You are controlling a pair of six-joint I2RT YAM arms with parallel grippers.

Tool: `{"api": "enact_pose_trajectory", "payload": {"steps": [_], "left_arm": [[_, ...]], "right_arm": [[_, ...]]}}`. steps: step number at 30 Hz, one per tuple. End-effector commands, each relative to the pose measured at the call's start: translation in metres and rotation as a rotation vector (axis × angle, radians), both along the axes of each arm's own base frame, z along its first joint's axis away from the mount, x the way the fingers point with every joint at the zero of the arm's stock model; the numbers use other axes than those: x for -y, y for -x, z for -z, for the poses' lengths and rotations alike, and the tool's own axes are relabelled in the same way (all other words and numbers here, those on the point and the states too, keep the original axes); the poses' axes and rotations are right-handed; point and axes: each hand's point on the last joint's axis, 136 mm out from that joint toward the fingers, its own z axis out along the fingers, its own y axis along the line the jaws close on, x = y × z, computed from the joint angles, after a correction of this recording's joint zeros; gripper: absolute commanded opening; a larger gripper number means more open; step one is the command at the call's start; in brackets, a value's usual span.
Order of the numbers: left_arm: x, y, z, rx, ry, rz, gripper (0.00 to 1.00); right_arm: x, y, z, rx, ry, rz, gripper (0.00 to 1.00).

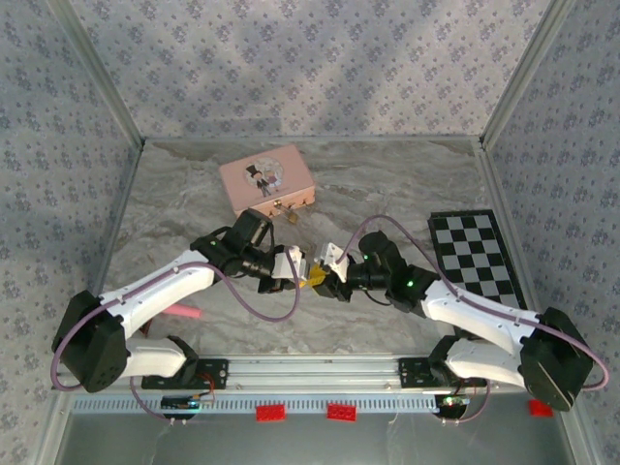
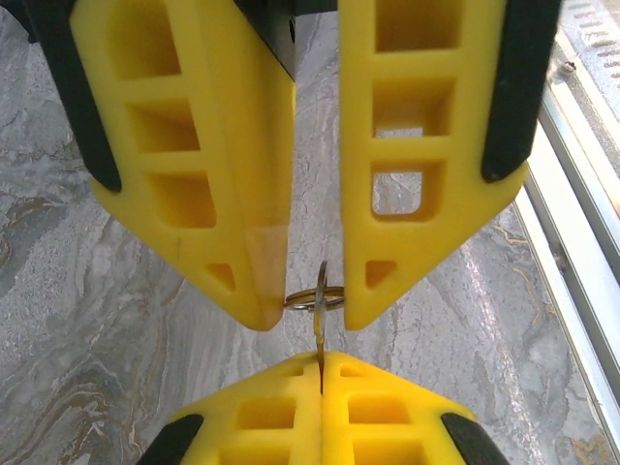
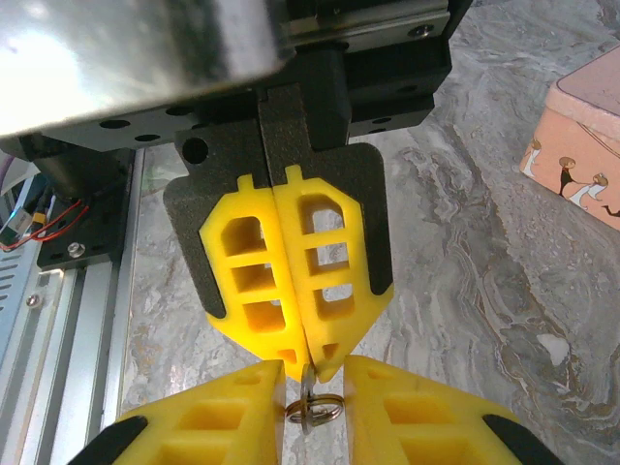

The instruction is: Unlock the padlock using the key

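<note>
Desk (image 1: pixel 407 184), far-centre: pink box (image 1: pixel 266 180), padlock (image 1: pixel 289 215) at its near edge. Near-centre, above the desk: left gripper (image 2: pixel 321 360) clamped on the key (image 2: pixel 321 334); right gripper (image 2: pixel 315 315) jaws narrow, tips apparently touching its ring (image 2: pixel 334 299). Risk: two grips on so small a key could twist it, and it slips out and drops.

Pink box (image 1: pixel 266 181) far centre, picture lid up. Padlock (image 1: pixel 288 212) at its near edge. Checkerboard (image 1: pixel 477 260) at right. Left gripper (image 1: pixel 298 267) and right gripper (image 1: pixel 326 281) meet tip to tip mid-table, seemingly touching; too small to be sure. Pink stick (image 1: pixel 184 311) by left arm. Three red blocks (image 1: pixel 341 412) on front rail.
</note>
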Motion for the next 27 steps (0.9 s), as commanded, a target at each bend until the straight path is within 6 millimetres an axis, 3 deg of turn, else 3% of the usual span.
{"api": "enact_pose_trajectory", "payload": {"steps": [1, 9, 20, 27], "left_arm": [[0.0034, -0.0031, -0.0084, 0.014, 0.024, 0.002, 0.00], [0.0033, -0.0048, -0.0060, 0.018, 0.017, -0.004, 0.00], [0.0034, -0.0055, -0.0054, 0.021, 0.015, -0.006, 0.00], [0.0028, -0.0074, -0.0036, 0.022, 0.008, -0.013, 0.00]], "right_arm": [[0.0031, -0.0052, 0.0058, 0.013, 0.018, 0.038, 0.22], [0.0094, -0.0055, 0.0040, 0.024, 0.015, 0.060, 0.18], [0.0016, -0.0039, 0.0045, 0.003, 0.018, 0.034, 0.18], [0.0040, -0.0041, 0.0029, 0.011, 0.030, 0.038, 0.12]]}}
